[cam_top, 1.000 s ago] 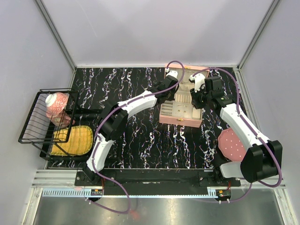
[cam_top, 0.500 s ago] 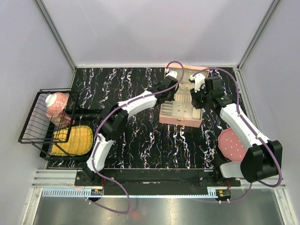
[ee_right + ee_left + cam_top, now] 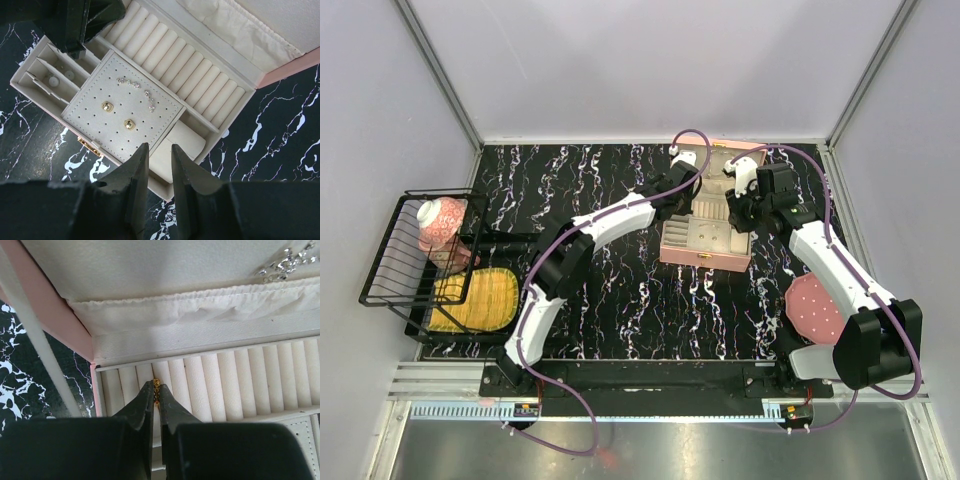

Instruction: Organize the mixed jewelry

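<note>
The pink box [image 3: 705,258] lies open on the black marble table, showing cream ring rolls [image 3: 235,380] and a perforated pad [image 3: 120,107]. My left gripper [image 3: 157,390] is shut on a small gold ring [image 3: 156,385], its tips down at the leftmost ring rolls. A silvery chain-like strand [image 3: 285,264] lies on the lid lining; another pale strand [image 3: 137,86] and two gold studs [image 3: 106,106] sit on the pad. My right gripper [image 3: 160,146] hovers over the box's near corner, open with nothing between its fingers.
A round pink dotted disc [image 3: 812,305] lies right of the box beside the right arm. At the left stands a black wire rack [image 3: 395,270] with a pink-and-white ceramic piece [image 3: 442,220] and a yellow mat [image 3: 480,298].
My left jaws have come together on the gold ring. Neither arm has visibly shifted.
</note>
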### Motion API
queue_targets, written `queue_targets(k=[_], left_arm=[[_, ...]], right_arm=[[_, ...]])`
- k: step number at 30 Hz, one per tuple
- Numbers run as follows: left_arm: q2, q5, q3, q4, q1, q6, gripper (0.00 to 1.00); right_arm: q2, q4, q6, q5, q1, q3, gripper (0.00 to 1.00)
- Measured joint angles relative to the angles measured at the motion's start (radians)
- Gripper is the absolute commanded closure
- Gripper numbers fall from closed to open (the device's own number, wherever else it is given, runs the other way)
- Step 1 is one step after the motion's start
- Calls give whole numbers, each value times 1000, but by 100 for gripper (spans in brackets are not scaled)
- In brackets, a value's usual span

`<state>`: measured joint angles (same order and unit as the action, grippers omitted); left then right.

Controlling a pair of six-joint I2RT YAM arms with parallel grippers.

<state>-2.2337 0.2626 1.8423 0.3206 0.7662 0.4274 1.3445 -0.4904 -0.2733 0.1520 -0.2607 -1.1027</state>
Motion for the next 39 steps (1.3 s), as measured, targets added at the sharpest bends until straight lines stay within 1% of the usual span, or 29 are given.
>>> queue_targets(k=[15,26,34,36,37,38,39], left_arm=[[-21,25,35,34,5,33,100],[-13,37,-1,-5,6,53,100],[-11,37,-6,-11,8,51,86],[-10,37,-6,-11,8,48,81],[-9,37,-6,-10,8,45,78],[-8,38,-6,-9,7,42,69],[-8,40,-6,-8,7,40,65]], right_arm=[[0,0,0,0,0,10,70],[0,0,0,0,0,11,69],[0,0,0,0,0,11,69],[0,0,0,0,0,11,69],[0,0,0,0,0,11,69],[-1,0,0,0,0,11,69],[-1,0,0,0,0,11,69]])
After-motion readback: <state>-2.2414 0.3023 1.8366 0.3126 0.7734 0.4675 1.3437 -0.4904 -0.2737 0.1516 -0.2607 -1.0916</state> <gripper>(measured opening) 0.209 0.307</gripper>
